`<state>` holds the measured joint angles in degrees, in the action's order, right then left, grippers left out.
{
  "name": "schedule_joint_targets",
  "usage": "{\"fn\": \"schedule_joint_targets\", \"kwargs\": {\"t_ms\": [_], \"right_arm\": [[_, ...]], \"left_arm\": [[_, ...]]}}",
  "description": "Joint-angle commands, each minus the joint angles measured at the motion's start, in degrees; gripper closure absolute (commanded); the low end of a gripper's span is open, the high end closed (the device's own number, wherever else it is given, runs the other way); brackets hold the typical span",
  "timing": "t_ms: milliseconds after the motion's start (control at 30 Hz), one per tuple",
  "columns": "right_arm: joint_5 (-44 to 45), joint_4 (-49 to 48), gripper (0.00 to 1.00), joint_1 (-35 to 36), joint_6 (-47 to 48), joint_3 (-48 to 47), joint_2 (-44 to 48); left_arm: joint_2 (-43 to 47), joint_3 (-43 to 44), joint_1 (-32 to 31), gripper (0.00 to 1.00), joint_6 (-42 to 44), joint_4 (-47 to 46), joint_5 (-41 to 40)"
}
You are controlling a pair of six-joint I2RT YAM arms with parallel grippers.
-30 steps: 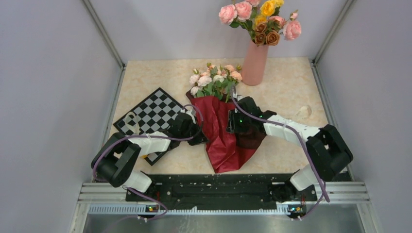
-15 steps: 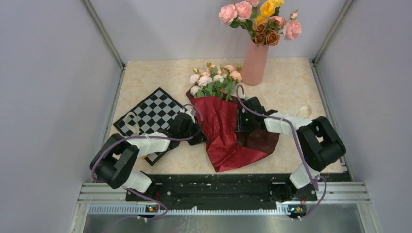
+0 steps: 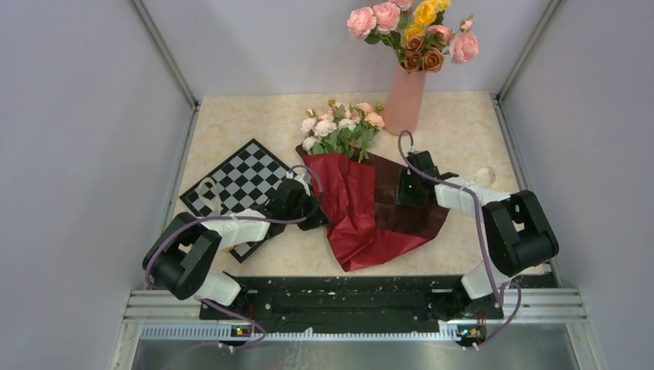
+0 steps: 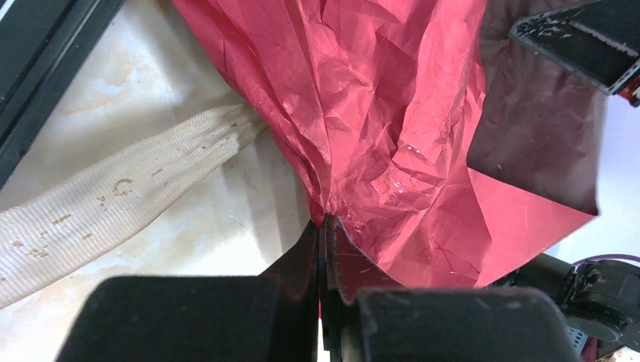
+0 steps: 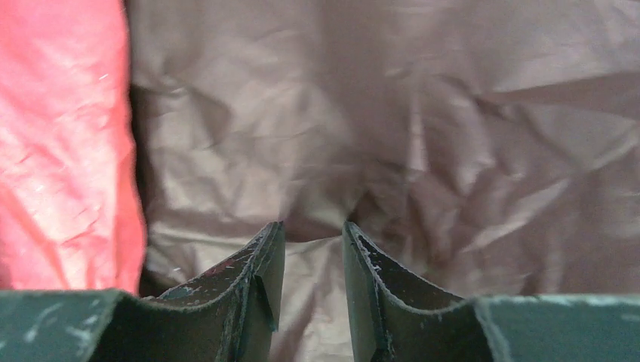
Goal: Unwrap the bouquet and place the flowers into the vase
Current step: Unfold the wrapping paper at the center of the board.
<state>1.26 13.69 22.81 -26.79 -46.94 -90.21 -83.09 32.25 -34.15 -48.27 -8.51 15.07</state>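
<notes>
two arms work the wrap. left claw (image 3: pixel 315 214) is clenched on the left edge of the red paper (image 3: pixel 351 208); in the left wrist view its tips (image 4: pixel 324 226) meet w/ a gathered fold of red pinched between them. right claw (image 3: pixel 404 194) sits on the dark sheet (image 3: pixel 412 220), which lies spread to the right of the red. in the right wrist view its tips (image 5: pixel 313 234) stand a little apart w/ the creased dark sheet lying beyond them, so it's not grasping the sheet.

bouquet (image 3: pixel 347 177) lies on the table (image 3: pixel 463 131) near the middle, heads pointing to the far side. flowers (image 3: pixel 339 127) stick out of the top of the paper, just left of the vase (image 3: pixel 405 100). vase stands upright at the far edge w/ bigger pink, yellow & brown roses (image 3: pixel 405 31) in it. chessboard (image 3: pixel 247 177) lies left of the bouquet. cream ribbon (image 4: pixel 128 188) lies loose on the table beside the red paper.
</notes>
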Motion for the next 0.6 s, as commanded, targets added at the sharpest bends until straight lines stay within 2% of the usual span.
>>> {"fn": "schedule_joint_targets", "kwargs": {"t_ms": [0, 567], "right_arm": [[3.81, 3.48, 0.63, -5.25, -0.06, 1.78, 2.41], [10.41, 5.99, 0.49, -22.13, 0.43, 5.19, 14.29]], "left_arm": [[1.08, 0.14, 0.29, 1.0, 1.05, -0.67, -1.62], [1.44, 0.66, 0.47, 1.0, 1.63, 0.43, -1.99]]}}
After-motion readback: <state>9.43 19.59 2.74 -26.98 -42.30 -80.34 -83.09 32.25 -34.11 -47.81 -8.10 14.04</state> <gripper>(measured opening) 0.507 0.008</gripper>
